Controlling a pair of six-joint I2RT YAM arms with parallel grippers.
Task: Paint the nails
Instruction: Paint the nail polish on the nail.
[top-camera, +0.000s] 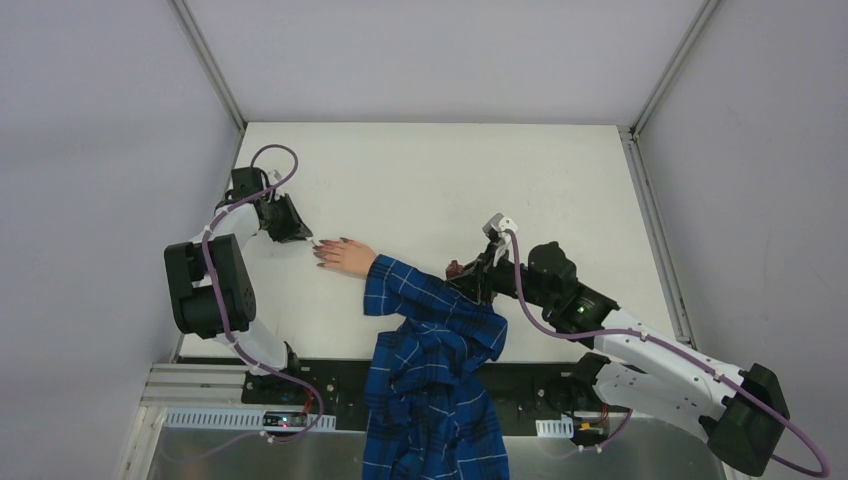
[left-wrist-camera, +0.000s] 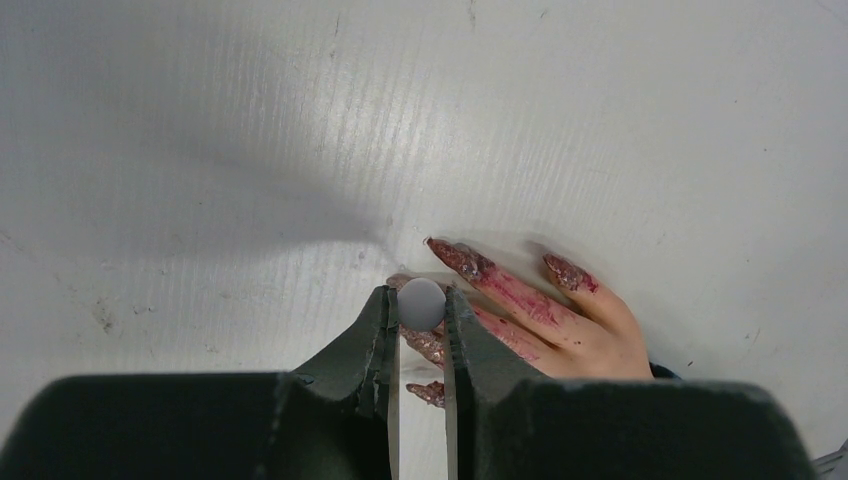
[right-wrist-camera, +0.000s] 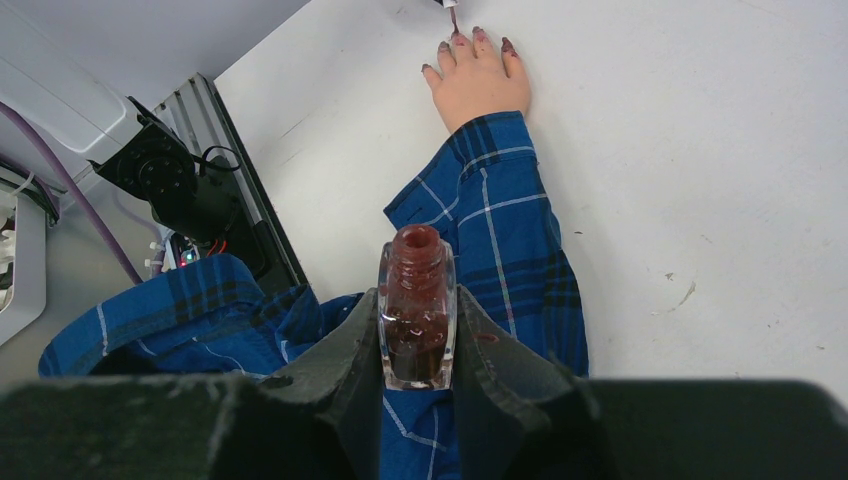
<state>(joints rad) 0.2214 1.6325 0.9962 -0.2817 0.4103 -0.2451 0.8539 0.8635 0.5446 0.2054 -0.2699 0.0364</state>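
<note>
A pale hand (top-camera: 347, 257) with a blue plaid sleeve (top-camera: 420, 300) lies flat on the white table, fingers pointing left. Its nails (left-wrist-camera: 462, 258) are long, dark reddish-purple and smeared; they also show in the right wrist view (right-wrist-camera: 478, 35). My left gripper (left-wrist-camera: 421, 312) is shut on the round white brush cap (left-wrist-camera: 421, 301) directly over the fingertips; it sits at the hand's left end in the top view (top-camera: 305, 238). My right gripper (right-wrist-camera: 417, 345) is shut on an open bottle of dark red polish (right-wrist-camera: 417, 300), held upright over the sleeve, right of the hand (top-camera: 468, 275).
The plaid shirt (top-camera: 430, 420) drapes over the table's near edge between the arm bases. A black motor mount (right-wrist-camera: 170, 180) and metal rail lie along that edge. Grey walls and a metal frame (top-camera: 655, 215) bound the table.
</note>
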